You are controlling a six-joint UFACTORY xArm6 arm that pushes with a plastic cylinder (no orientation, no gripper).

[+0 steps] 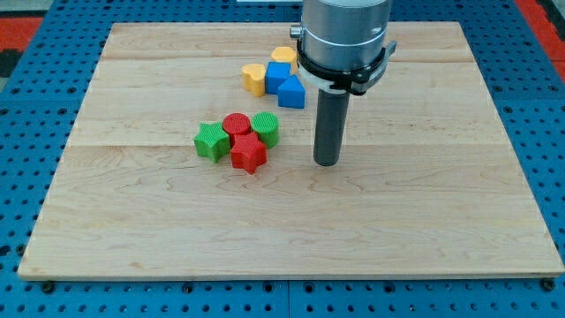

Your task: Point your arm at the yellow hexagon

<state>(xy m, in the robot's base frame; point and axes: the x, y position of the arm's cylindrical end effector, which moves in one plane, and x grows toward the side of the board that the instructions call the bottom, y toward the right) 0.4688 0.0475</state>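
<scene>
The yellow hexagon [284, 56] lies near the view's top centre, partly hidden behind the arm's grey body. It touches a blue cube [278, 75]. A blue wedge-like block [291, 92] and a yellow heart-like block [254, 78] sit next to them. My tip [327, 162] rests on the board, below and to the right of this group, well apart from the yellow hexagon.
A second cluster lies left of my tip: a green star [211, 141], a red cylinder [236, 125], a green cylinder [266, 129] and a red star [249, 153]. The wooden board [441, 194] sits on a blue pegboard table.
</scene>
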